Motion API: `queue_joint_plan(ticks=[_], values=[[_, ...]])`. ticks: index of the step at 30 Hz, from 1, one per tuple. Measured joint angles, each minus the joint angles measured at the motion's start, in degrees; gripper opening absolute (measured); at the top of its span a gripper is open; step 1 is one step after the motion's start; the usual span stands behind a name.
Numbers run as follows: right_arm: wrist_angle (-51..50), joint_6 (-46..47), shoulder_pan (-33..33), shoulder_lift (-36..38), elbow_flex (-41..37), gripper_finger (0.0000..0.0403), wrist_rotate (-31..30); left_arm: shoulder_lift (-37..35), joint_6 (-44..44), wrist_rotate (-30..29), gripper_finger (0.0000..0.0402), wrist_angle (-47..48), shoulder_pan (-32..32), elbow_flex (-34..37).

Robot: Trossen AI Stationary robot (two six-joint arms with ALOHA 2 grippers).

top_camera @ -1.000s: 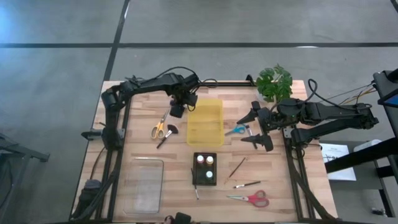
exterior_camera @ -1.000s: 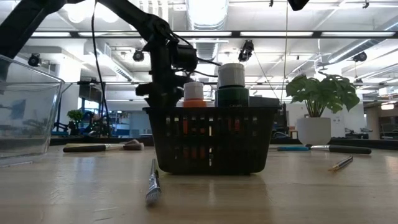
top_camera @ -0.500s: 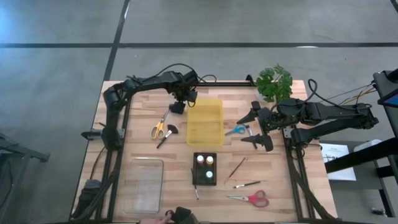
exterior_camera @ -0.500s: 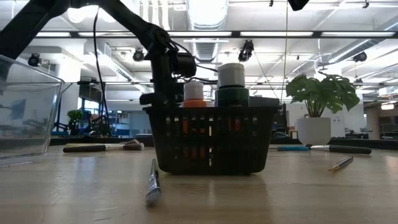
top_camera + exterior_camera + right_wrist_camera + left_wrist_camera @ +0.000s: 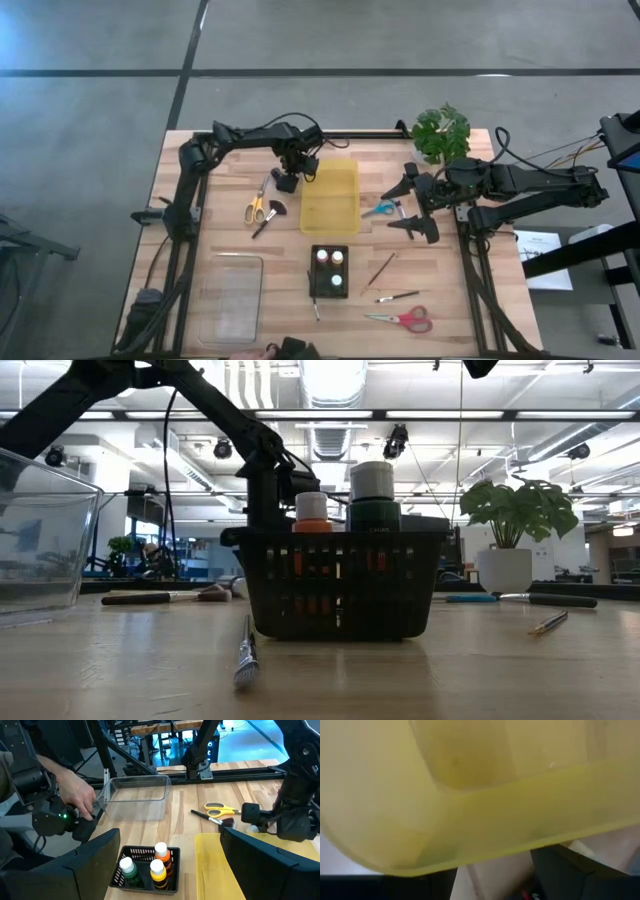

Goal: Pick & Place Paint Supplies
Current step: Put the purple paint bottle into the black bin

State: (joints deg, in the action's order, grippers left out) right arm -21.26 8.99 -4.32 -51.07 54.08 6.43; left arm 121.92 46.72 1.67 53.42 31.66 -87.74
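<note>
Pale wood table [image 5: 200,240]; translucent yellow plastic bin [image 5: 329,195]; black mesh basket [image 5: 338,585].

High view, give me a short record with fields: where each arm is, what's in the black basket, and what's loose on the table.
left end effector: beside the yellow bin, at its upper left corner
right end effector: open, waiting right of the yellow bin
black basket: three paint bottles
loose: yellow scissors, broad brush, red scissors, thin brushes
clear bin: lower left

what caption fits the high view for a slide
Left gripper beside the yellow bin; bottles sit in the black basket.
</note>
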Motion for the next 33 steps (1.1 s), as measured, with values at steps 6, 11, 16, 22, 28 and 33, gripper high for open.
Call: queue_joint_plan(ticks=[6, 11, 16, 22, 28, 33], values=[[0.02, -0.04, 0.02, 0.00, 0.00, 0.0343, 0.00, -1.39, 0.83, -0.10, 0.0201, -0.20, 0.12, -0.07], [0.01, 0.01, 0.00, 0.00, 0.00, 0.0343, 0.00, -3.49, 0.59, -0.13, 0.0167, 0.41, 0.18, -0.09], [-0.67, 0.34, 0.00, 0.00, 0.00, 0.0343, -0.02, -5.47, 0.41, -0.10, 0.0161, 4.29, -0.16, -0.09], [-1.25, 1.11, 0.00, 0.00, 0.00, 0.0343, -0.01, -6.46, 1.95, -0.10, 0.0161, 9.22, -1.77, -0.09], [-1.27, 1.16, -0.02, 0.00, 0.00, 0.0343, 0.01, -6.49, 8.83, 0.55, 0.0161, 9.27, -3.39, 1.03], [-1.29, 1.29, -0.02, 0.00, 0.00, 0.0343, 0.02, -6.49, 10.32, 0.55, 0.0161, 8.79, -3.67, 4.09]])
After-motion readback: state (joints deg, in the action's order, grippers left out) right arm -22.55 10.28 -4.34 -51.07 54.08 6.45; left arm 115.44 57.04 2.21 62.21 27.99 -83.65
